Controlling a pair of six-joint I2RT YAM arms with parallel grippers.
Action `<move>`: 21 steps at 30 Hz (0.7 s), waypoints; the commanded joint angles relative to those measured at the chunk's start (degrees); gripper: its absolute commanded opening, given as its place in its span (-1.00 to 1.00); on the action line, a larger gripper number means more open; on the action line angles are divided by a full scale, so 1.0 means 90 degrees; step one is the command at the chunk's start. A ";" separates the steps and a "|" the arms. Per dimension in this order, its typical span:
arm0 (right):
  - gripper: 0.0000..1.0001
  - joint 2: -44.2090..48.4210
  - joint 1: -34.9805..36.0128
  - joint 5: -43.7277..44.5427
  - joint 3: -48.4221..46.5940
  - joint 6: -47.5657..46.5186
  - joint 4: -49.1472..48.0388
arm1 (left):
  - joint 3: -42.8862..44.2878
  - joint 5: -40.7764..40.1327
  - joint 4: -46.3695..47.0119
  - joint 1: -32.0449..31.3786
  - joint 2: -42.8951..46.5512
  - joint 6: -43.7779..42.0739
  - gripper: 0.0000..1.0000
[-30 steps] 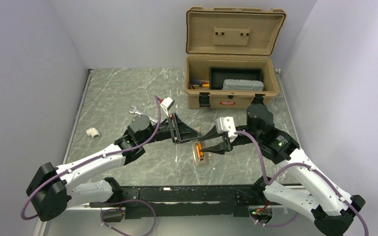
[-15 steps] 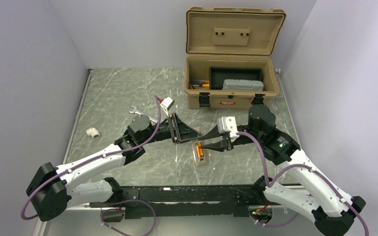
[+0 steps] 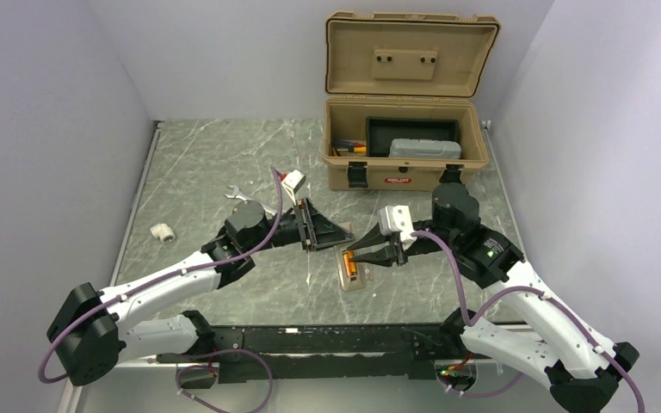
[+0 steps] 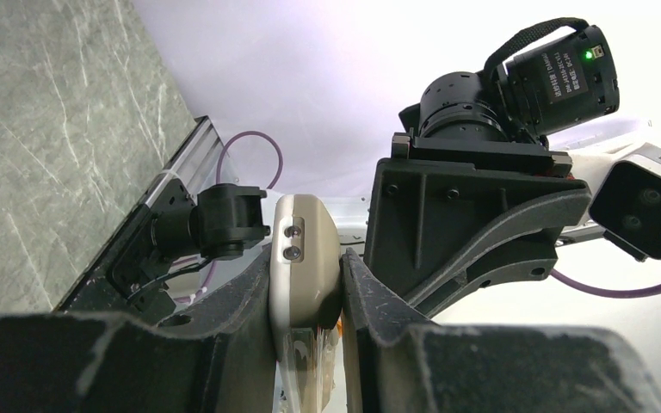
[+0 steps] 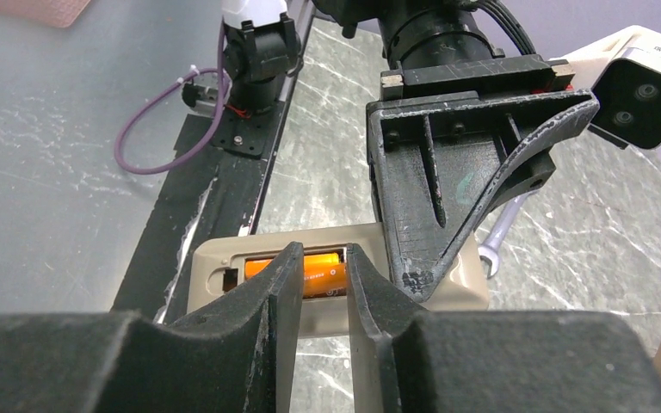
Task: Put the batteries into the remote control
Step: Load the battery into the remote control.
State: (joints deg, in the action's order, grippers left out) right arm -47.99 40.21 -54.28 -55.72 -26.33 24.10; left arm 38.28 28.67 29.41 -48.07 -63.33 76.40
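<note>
While left end effector (image 4: 307, 274) clamps remote control (image 4: 303, 237), right end effector (image 5: 323, 258) sits nearly closed over battery (image 5: 262, 265)

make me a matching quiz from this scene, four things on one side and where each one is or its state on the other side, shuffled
Things:
1. remote control
2. battery
3. wrench
4. toolbox

Places or states:
a. lid up, at the back of the table
b. clamped in the left claw
c. lying on the table, left of the toolbox
d. in the remote control's open bay, at the right claw

Pairs: 1-b, 2-d, 3-c, 4-a
</note>
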 commanded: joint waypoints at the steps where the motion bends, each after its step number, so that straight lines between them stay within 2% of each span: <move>1: -0.47 -0.0010 -0.0009 -0.0197 -0.0135 -0.0156 0.0043 | 0.0180 0.0077 0.0476 -0.0001 0.0015 0.0144 -1.00; 21: -0.47 -0.0088 -0.0004 -0.0103 -0.0226 -0.0408 0.0726 | 0.0233 0.0101 0.0519 -0.0011 -0.0009 0.0163 -1.00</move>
State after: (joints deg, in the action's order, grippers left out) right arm -48.42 40.21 -54.52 -56.40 -28.77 27.40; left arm 38.28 28.82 29.10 -48.10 -63.77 77.17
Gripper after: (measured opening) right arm 0.266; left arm 0.310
